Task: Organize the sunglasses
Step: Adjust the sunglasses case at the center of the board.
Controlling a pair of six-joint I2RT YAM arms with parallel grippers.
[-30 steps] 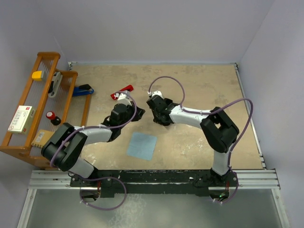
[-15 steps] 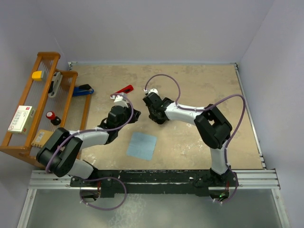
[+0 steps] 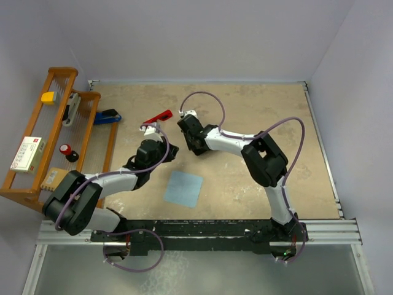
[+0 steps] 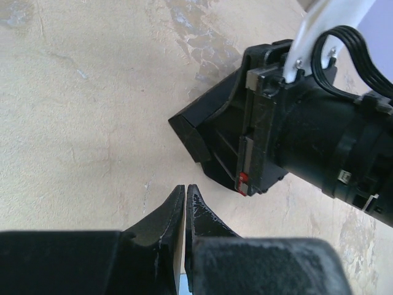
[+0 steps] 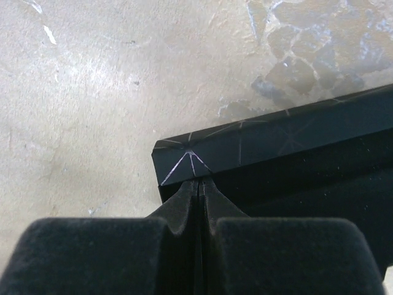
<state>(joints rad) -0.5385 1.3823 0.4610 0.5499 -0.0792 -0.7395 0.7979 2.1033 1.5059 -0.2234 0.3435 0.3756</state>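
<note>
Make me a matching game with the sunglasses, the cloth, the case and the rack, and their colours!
Things:
1. sunglasses
2. cloth
3. case
4. rack

Colours:
A. black
B. brown wood
C. red
D. light blue

Pairs: 1-C, 2-D, 3-A, 4-B

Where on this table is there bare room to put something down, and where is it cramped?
Bare: the table between the right arm and the right edge, and the far strip along the back wall. Crowded: centre-left, where left gripper, right gripper on the black case, sunglasses and blue cloth cluster.
</note>
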